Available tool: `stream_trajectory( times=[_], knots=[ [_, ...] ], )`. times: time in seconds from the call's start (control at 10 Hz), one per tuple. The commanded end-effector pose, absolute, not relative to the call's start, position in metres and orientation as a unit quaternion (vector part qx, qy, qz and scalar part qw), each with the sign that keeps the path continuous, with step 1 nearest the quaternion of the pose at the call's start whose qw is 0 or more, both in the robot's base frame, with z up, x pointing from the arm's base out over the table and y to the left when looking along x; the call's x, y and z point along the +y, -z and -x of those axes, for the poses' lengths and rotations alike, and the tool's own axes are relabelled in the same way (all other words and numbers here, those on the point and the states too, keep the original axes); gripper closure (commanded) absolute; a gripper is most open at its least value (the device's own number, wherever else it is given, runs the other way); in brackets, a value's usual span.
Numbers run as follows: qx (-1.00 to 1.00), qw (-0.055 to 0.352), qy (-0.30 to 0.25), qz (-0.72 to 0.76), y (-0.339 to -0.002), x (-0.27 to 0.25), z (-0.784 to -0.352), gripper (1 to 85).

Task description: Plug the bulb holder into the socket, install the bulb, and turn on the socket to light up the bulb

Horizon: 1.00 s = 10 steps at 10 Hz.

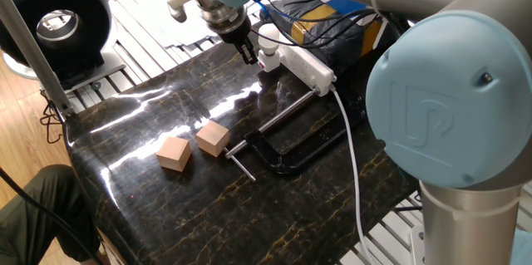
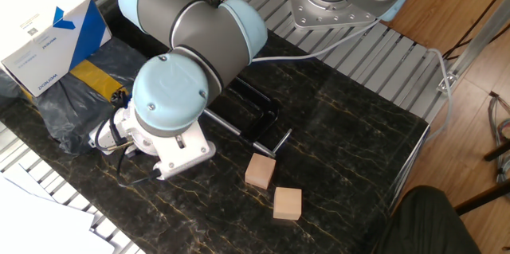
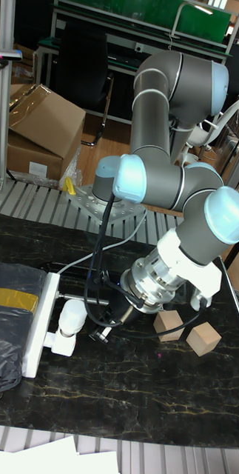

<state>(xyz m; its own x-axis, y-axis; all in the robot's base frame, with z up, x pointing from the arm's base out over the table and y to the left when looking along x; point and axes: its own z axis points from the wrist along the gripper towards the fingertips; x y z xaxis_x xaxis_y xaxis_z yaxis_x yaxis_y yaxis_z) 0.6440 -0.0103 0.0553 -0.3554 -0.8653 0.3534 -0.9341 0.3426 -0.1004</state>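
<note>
Table top: we see one dark marbled slab (image 1: 166, 207), glossy, with pale veins and window glare.
Socket: one long white plastic strip (image 3: 38, 322) at the left of the tall fixed view, standing on its long edge; in one fixed view it (image 1: 303, 66) sits upper centre with a thick white cable (image 1: 353, 161) running down the frame.
Bulb holder: one small white block (image 3: 58, 341) pressed against the strip's side at lower left in the tall view.
Bulb: one smooth white globe (image 3: 72, 314) seated on that block, touching it.
Wooden cubes: we count two, tan, matte, square-edged (image 1: 174, 153) (image 1: 212, 139), left of centre in one fixed view, just beside each other.
Clamp: one black metal C-clamp (image 1: 291, 144) with a steel screw bar, lying flat at centre.
Gripper: one dark two-finger pincer (image 1: 248, 52), upper centre, close beside the bulb; we cannot tell how far its fingers are parted, but nothing is held.
</note>
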Motion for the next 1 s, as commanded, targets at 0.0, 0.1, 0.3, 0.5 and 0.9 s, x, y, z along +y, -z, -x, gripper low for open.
stream_trajectory(
  times=[0.0, 0.1, 0.3, 0.5, 0.9],
  knots=[
    [-0.818, 0.109, -0.121, -0.552, -0.059, 0.002, -0.642, 84.7],
    [-0.818, 0.107, -0.121, -0.552, -0.069, 0.004, -0.642, 84.7],
    [-0.818, 0.098, -0.117, -0.554, -0.088, 0.009, -0.643, 84.7],
    [-0.812, 0.073, -0.104, -0.57, -0.103, 0.016, -0.651, 84.7],
    [-0.8, 0.056, -0.097, -0.59, -0.14, 0.012, -0.656, 80.7]
  ],
)
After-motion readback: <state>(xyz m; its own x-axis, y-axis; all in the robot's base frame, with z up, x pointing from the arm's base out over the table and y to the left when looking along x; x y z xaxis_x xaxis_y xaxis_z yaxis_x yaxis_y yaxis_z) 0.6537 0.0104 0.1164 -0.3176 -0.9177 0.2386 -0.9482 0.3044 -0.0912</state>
